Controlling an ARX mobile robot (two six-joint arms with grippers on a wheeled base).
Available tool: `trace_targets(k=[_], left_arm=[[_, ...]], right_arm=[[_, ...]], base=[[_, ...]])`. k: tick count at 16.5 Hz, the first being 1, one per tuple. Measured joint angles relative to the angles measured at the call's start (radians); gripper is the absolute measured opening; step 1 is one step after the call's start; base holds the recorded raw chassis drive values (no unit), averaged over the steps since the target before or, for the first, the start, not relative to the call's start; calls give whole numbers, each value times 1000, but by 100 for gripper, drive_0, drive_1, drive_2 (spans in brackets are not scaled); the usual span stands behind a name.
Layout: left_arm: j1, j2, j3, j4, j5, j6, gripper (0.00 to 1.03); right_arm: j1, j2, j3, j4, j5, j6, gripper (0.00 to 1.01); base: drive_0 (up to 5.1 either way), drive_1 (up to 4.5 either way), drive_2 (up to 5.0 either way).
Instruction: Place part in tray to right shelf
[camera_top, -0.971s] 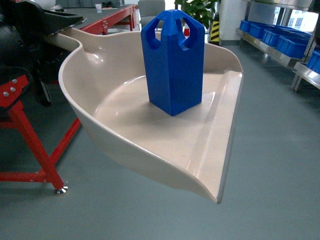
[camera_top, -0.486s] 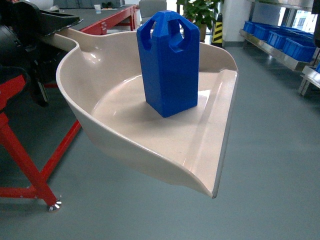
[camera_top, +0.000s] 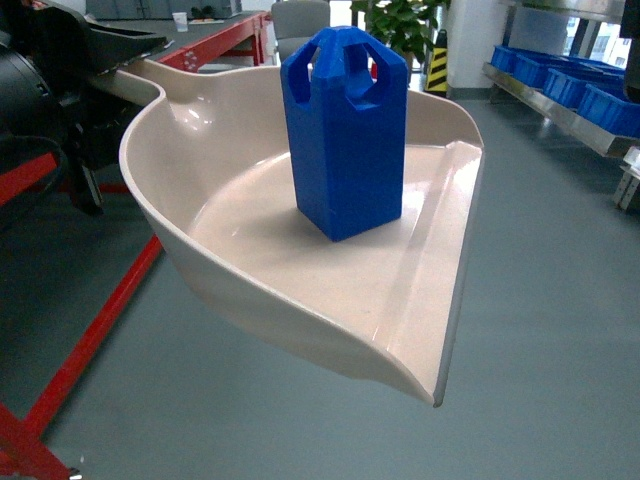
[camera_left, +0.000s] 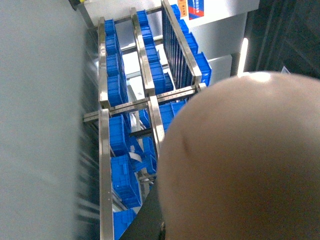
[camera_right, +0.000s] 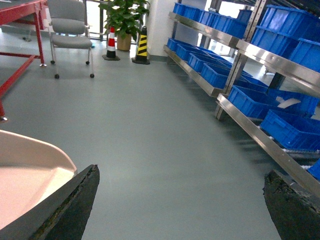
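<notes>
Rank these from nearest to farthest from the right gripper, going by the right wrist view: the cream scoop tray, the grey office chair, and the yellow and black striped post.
1. The cream scoop tray, low on the left, beside the right gripper.
2. The grey office chair, upper left, across the floor.
3. The yellow and black striped post, farther back by the potted plant.

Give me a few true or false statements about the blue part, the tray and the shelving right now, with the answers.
1. The blue part stands upright in the tray. True.
2. The tray rests on the floor. False: it is held above the floor.
3. Blue crates sit on the steel shelf. True.
4. The part lies inside a blue crate. False: it is in the tray.
5. The right pincer grips the part. False: its open fingers hold nothing.
</notes>
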Motion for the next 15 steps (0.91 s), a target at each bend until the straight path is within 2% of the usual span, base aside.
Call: trace_targets(k=[15], left_arm=[[0, 0, 0, 5, -2, 0, 13]], right_arm=[[0, 1, 0, -2, 0, 0, 98]], base=[[5, 408, -398]])
